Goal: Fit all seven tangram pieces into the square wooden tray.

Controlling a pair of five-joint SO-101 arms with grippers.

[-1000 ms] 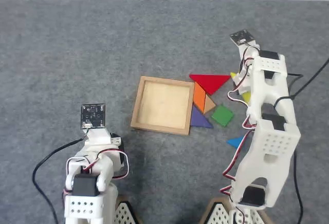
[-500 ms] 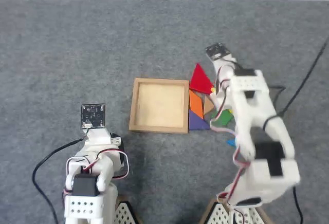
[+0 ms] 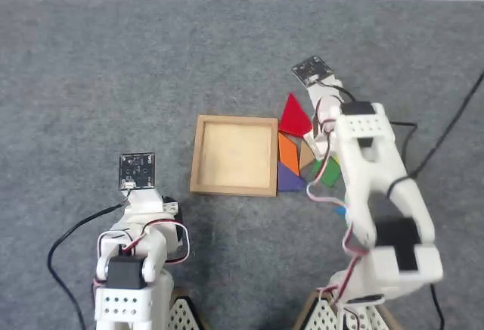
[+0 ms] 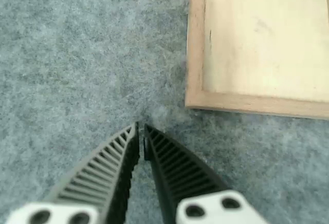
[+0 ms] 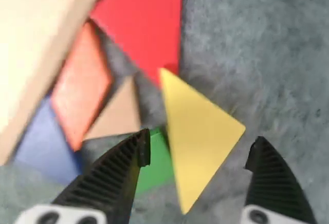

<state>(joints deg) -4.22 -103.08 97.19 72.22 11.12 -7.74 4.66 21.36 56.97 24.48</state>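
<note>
One yellow triangle lies flat on the grey surface between the wide-open jaws of the right gripper; its long edge runs along the jaws' length, square corner pointing at one jaw; red triangle just beyond; left gripper jaws closed, empty, near the wooden tray.

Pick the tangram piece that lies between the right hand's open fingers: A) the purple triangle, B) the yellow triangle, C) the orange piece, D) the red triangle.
B: the right wrist view shows the yellow triangle lying in the gap between the spread fingers of the right hand.
</note>
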